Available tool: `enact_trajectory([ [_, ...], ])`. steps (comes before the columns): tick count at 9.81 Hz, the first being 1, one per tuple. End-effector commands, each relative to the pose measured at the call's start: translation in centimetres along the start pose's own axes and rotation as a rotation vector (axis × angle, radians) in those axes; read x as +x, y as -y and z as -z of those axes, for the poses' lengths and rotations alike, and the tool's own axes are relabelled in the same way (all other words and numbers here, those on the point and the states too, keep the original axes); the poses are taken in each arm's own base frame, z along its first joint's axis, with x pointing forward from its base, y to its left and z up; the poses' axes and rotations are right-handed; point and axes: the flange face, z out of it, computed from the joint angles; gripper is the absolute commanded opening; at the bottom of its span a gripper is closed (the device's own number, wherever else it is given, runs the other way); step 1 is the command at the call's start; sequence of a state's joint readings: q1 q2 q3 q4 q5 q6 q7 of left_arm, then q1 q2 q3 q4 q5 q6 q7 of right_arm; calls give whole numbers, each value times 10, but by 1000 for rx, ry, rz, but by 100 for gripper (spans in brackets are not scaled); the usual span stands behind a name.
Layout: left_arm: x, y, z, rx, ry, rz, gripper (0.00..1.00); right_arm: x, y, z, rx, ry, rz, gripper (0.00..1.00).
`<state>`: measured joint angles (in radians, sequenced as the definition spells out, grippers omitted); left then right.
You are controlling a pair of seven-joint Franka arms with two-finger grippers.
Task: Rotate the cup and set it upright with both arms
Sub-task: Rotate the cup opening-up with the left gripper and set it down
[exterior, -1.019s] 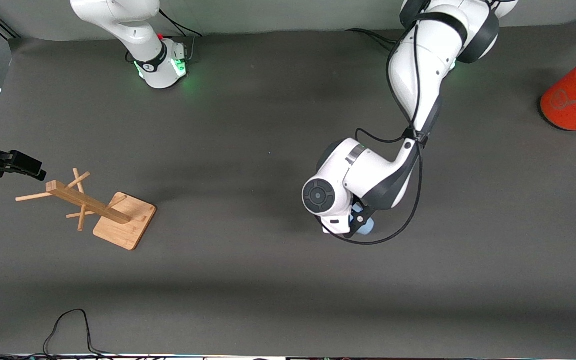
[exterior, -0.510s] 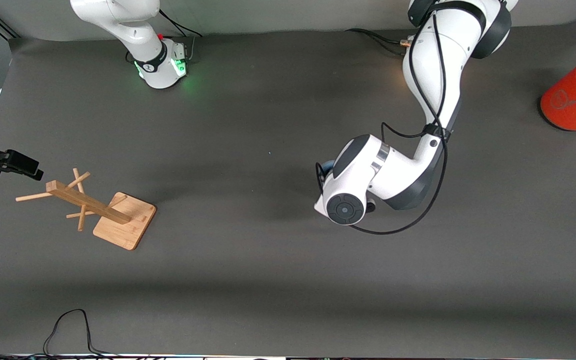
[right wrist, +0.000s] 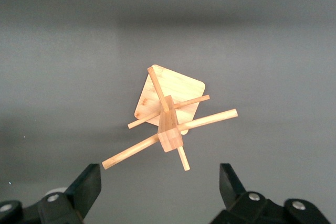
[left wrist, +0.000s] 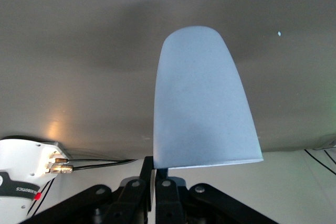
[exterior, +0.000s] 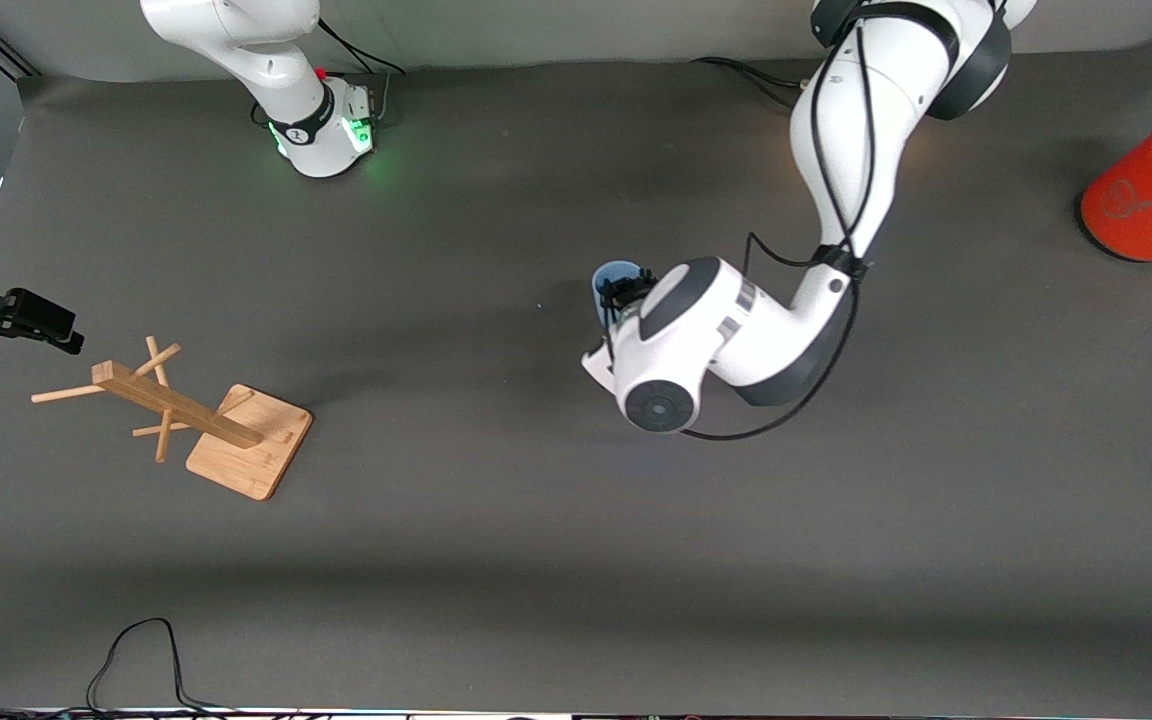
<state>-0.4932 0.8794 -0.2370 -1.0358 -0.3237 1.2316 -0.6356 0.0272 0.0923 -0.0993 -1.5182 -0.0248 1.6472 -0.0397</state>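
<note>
The light-blue cup [exterior: 615, 279] hangs over the middle of the table, its dark open mouth showing in the front view. My left gripper [exterior: 628, 296] is shut on the cup's rim wall. In the left wrist view the cup [left wrist: 202, 108] tapers away from the left gripper [left wrist: 156, 170], one finger inside the rim and one outside. My right gripper [exterior: 41, 322] hovers open and empty at the right arm's end of the table, above the wooden rack [exterior: 211, 425]. Through the right wrist view, the right gripper [right wrist: 160, 184] frames that rack [right wrist: 169, 116].
An orange cylinder with a grey top [exterior: 1151, 195] stands at the left arm's end of the table. A black cable [exterior: 136, 650] loops at the table edge nearest the front camera. The rack's pegs stick out sideways.
The left arm has lifted the cup and swung it toward the robots' bases, turning its wrist so the cup's mouth now shows. The right gripper has barely moved.
</note>
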Motion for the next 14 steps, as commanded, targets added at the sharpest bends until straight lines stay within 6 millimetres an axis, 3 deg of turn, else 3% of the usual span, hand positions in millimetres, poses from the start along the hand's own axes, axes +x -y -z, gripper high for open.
enact_trajectory([
  [1, 2, -29, -43, 34, 19, -26, 0, -2, 0, 8, -3, -18, 31, 100],
  [3, 13, -42, -79, 67, 43, -19, 0, -2, -1, 6, -1, -12, 34, 100],
  [4, 19, -40, -86, 75, 54, -15, 0, -3, 0, 5, 0, 4, 35, 100],
  [6, 21, -35, -79, 73, 41, -9, 61, -3, 1, 3, 0, 11, 37, 100],
  [7, 21, -35, -79, 85, 28, -5, 75, -3, 1, 3, 1, 11, 37, 100],
  [9, 19, -34, -74, 87, 17, -2, 85, -3, 1, 2, 1, 12, 35, 100],
  [10, 14, -33, -66, 85, 8, 13, 86, -3, 2, 1, 2, 14, 37, 100],
  [11, 8, -32, -52, 79, -18, 51, 100, -3, 2, 2, 2, 12, 37, 100],
  [13, -15, -15, 7, 73, -173, 147, 100, -3, 2, 4, 2, 9, 37, 100],
  [14, -19, 17, 50, 35, -245, 185, 100, -3, 1, 3, 1, 9, 35, 100],
])
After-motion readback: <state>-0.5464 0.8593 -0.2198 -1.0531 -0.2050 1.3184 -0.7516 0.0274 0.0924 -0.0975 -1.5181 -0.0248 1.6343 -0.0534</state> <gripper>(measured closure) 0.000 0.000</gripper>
